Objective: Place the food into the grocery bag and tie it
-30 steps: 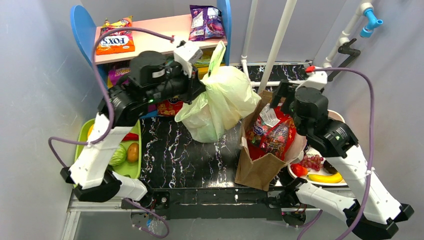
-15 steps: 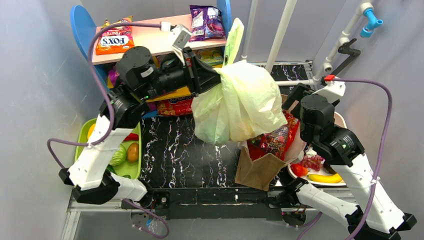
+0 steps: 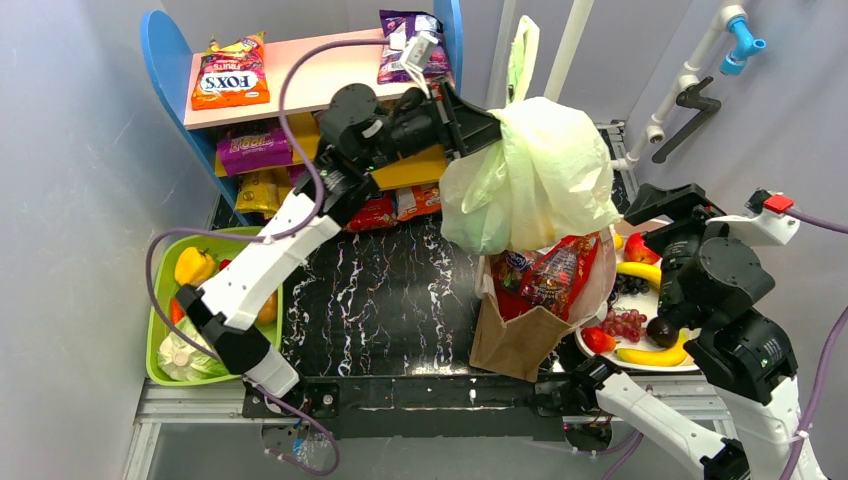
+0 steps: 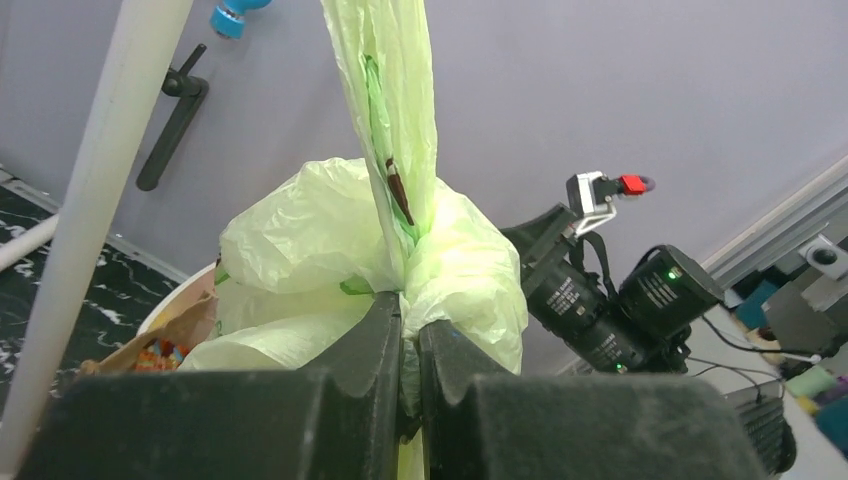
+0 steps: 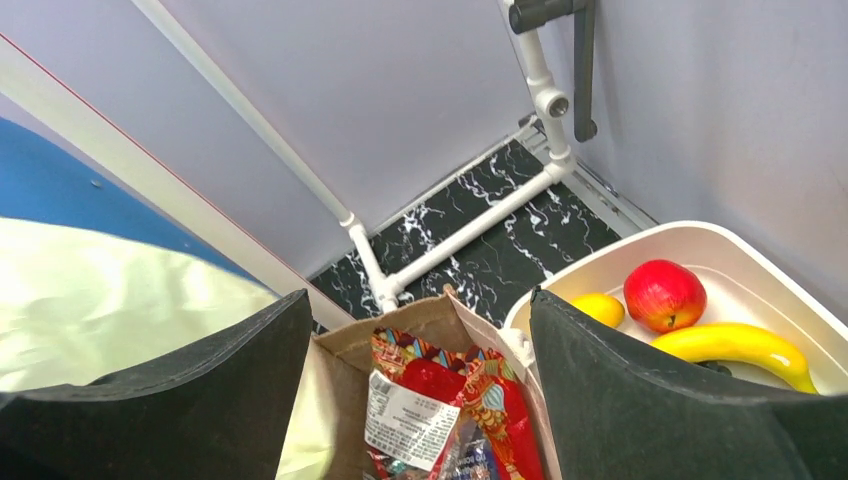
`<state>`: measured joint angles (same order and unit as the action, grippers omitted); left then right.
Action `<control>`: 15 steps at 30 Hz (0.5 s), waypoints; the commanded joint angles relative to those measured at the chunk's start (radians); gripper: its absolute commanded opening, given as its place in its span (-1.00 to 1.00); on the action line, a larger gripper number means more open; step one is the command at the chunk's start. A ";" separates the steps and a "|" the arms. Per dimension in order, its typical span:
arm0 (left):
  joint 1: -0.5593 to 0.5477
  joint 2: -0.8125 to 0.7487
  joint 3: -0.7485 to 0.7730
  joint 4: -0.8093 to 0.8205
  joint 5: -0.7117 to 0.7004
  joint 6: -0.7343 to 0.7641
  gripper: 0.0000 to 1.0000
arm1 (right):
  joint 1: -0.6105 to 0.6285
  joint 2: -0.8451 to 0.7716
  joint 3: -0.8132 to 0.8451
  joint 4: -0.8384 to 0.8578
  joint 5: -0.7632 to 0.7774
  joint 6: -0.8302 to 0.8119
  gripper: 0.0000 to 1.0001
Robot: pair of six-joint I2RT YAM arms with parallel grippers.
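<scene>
The pale-green grocery bag (image 3: 540, 185) hangs bulging in the air above the brown paper bag, and its contents do not show. One handle (image 3: 521, 55) sticks straight up. My left gripper (image 3: 482, 130) is shut on the bag's gathered neck; in the left wrist view the plastic (image 4: 330, 250) is pinched between the jaws of the left gripper (image 4: 410, 335). Food lies in the green tray (image 3: 160, 330) at the left: a yellow pepper (image 3: 193, 266) and a pale cabbage (image 3: 185, 357). My right gripper (image 3: 672, 205) stands open to the right of the bag, holding nothing (image 5: 415, 390).
A brown paper bag (image 3: 520, 335) full of snack packets (image 5: 440, 400) stands under the hanging bag. A white tray (image 5: 760, 270) at the right holds an apple (image 5: 664, 293), a banana (image 5: 740, 345) and grapes (image 3: 622, 323). A shelf (image 3: 310, 85) with snack packs and white pipes (image 3: 565, 50) stand behind.
My left arm has lifted the grocery bag up and to the right, off the table and over the paper bag. My right arm has drawn back to the right.
</scene>
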<state>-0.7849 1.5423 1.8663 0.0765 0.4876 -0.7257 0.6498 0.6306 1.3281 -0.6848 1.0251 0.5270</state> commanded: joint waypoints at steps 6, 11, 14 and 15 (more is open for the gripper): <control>-0.049 0.086 -0.083 0.315 -0.058 -0.192 -1.00 | -0.003 0.001 0.030 0.074 0.020 -0.056 0.75; -0.079 0.115 -0.151 0.421 -0.110 -0.267 -1.00 | -0.003 -0.004 -0.001 0.072 0.005 -0.048 0.75; -0.106 0.138 -0.147 0.448 -0.130 -0.284 -1.00 | -0.003 -0.003 -0.021 0.064 -0.004 -0.035 0.75; -0.118 0.146 -0.142 0.452 -0.139 -0.286 -1.00 | -0.003 -0.001 -0.028 0.062 -0.006 -0.032 0.75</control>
<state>-0.8647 1.6896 1.7077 0.3888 0.3993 -0.9605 0.6498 0.6231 1.3201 -0.6502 1.0178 0.4877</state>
